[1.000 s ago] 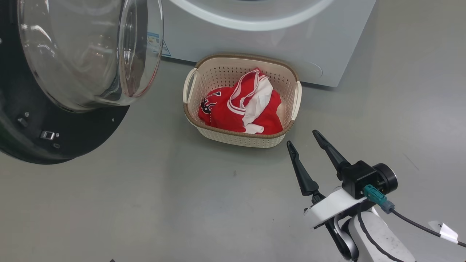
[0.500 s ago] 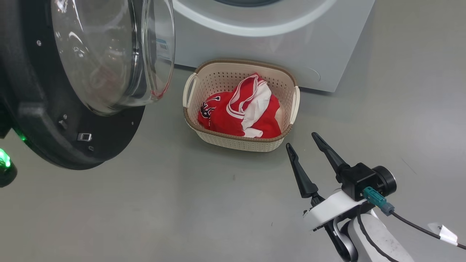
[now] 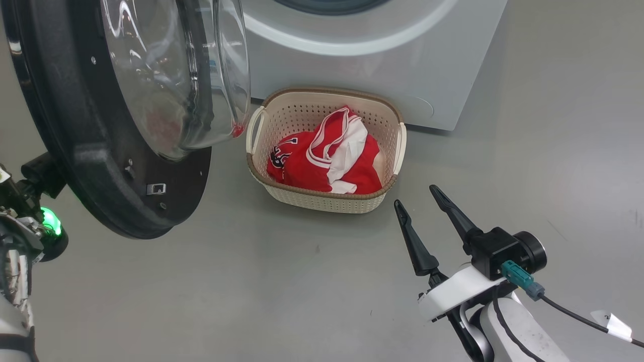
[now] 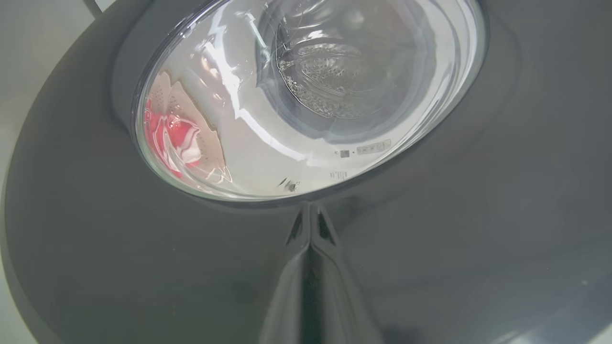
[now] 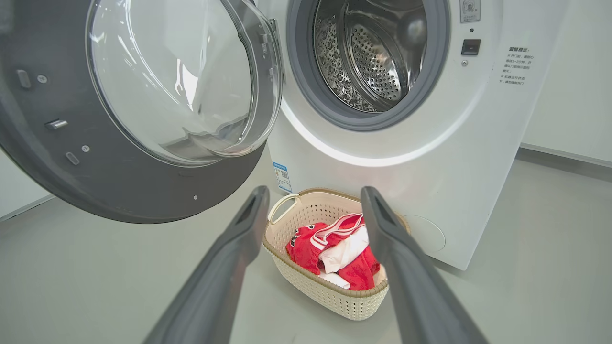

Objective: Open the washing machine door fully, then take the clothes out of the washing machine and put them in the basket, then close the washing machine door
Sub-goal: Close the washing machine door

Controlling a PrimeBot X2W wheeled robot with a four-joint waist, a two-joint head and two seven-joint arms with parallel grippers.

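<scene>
Two long dark fingers of the right claw (image 3: 416, 196) stand spread and empty above the grey floor (image 3: 251, 291), near the small cream perforated plastic basket (image 3: 322, 201) with its brown woven-look rim. The bright red jersey clothes (image 3: 307, 166) with white trim lie bunched inside it. It sits on the floor just beside the front of the big white washing machine (image 3: 362, 65). The large round black-rimmed, glass-bowled washing machine door (image 3: 100, 166) stands part open, its bowl near the basket's left handle. The left claw (image 4: 310, 239), fingers pressed together, touches the door's glossy outer face.
</scene>
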